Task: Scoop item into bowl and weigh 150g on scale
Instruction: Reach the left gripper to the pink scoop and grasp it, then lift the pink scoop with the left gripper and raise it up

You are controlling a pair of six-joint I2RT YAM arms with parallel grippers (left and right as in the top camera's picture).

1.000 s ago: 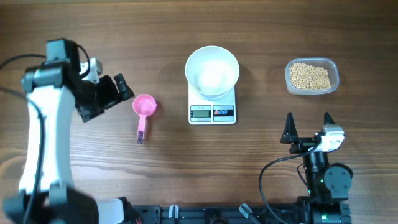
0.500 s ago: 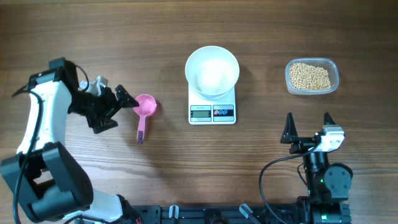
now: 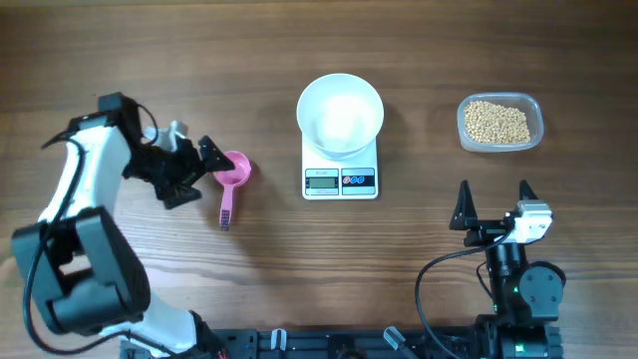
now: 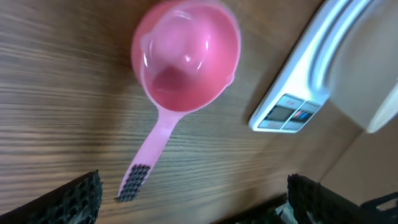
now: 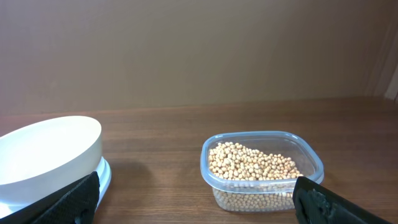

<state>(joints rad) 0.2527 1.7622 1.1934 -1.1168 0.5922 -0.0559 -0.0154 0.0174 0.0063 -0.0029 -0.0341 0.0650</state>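
Note:
The white bowl (image 3: 340,114) stands empty on the white scale (image 3: 340,172) at the table's centre; both show at the right of the left wrist view, the scale (image 4: 292,99) and the bowl (image 4: 373,74). Tan beans (image 3: 497,122) fill a clear tub (image 3: 536,112) at the right, seen too as beans (image 5: 255,165) in the right wrist view beside the bowl (image 5: 43,155). A pink scoop (image 3: 230,178) lies left of the scale, empty, its handle toward the front. My left gripper (image 3: 195,169) hangs open just left of the scoop (image 4: 180,68). My right gripper (image 3: 494,200) rests open near the front edge.
Bare wooden tabletop (image 3: 150,60) surrounds everything. The left arm (image 3: 85,189) reaches in from the front left. The right arm's base (image 3: 518,289) sits at the front right.
The left arm has swung right and toward the front, bringing its open gripper close beside the pink scoop. The right arm has not moved.

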